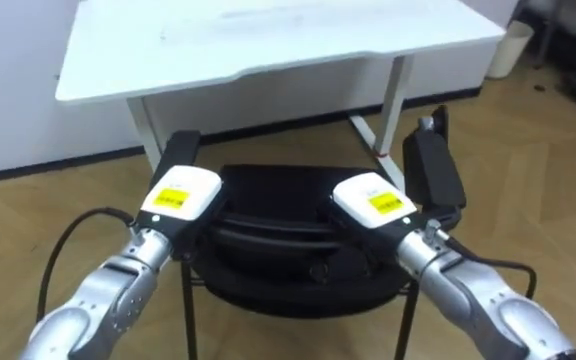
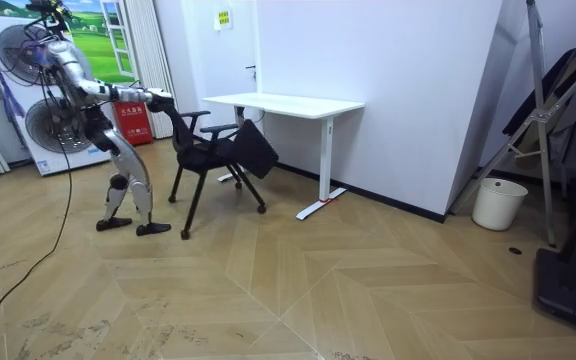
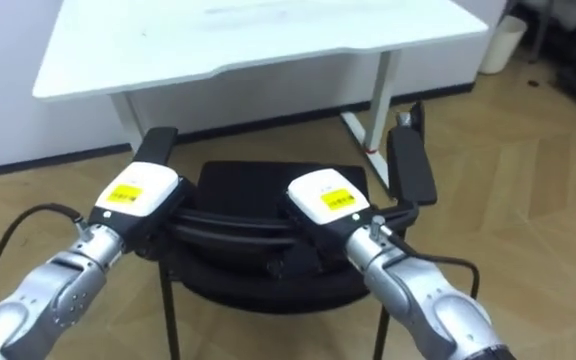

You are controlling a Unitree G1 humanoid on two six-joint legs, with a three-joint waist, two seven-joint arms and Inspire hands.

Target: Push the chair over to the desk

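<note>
Chair [image 1: 278, 195]: black, on the wooden floor [image 1: 528, 150] just in front of the white surface [image 1: 268, 45], between it and the robot.
Hidden: the seat's near part lies behind the backrest and both arms. The legs are cut off at the lower edge of the eye views.
Left robot hand [image 1: 180, 195]: lies on the left end of the backrest's top. Its underside is covered by its own white back, so how far it is open cannot be told.
Right robot hand [image 1: 373, 203]: lies on the right end of the backrest's top. Its grip cannot be told either.
Facing: the seat faces the surface and the backrest faces the robot.
Long axis: the backrest's top rail runs left to right. The right armrest [image 1: 433, 165] points away towards the surface.
Robot: stands at the room view's left, with both arms stretched out to the chair.
Bin [image 2: 498, 203]: by the wall, well apart.
</note>
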